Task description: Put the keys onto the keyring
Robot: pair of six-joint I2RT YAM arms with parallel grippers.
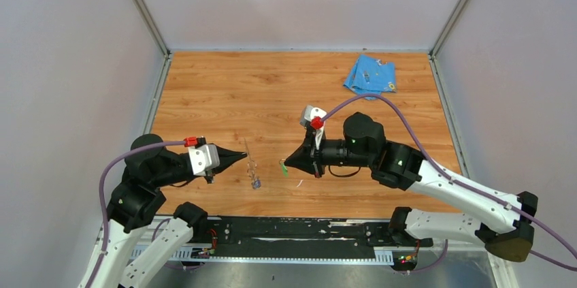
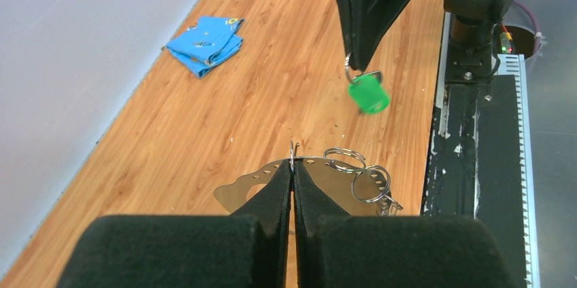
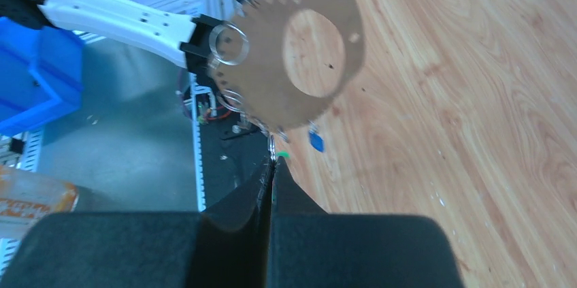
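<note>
Nearest my bases, my left gripper is pinching the keyring by its rim, jaws fully closed on the thin metal. It is holding the keyring up on edge over the table. The blue key is hanging from the keyring's lower edge, at about 5 o'clock of my left fingertips in the top view.

My right gripper is pointing in from 3 o'clock, facing the left one. Its jaws are closed on the small wire loop of the green key, which is dangling just below the tips. The green key is sitting near the keyring but apart from it.

The top view is showing the keyring only as a thin line. The wrist views are showing its face: a flat grey plate with one big round hole and small holes along the edge. Split rings are hanging through some of the small holes. The blue key's head is showing in the right wrist and top views, the green key's head best in the left wrist view.

An orange thing is showing at 8 o'clock in the right wrist view only, its print too blurred to read.

Farthest off, at 1 o'clock on the table, a light-blue cloth is lying crumpled, its yellow print too small to read.
</note>
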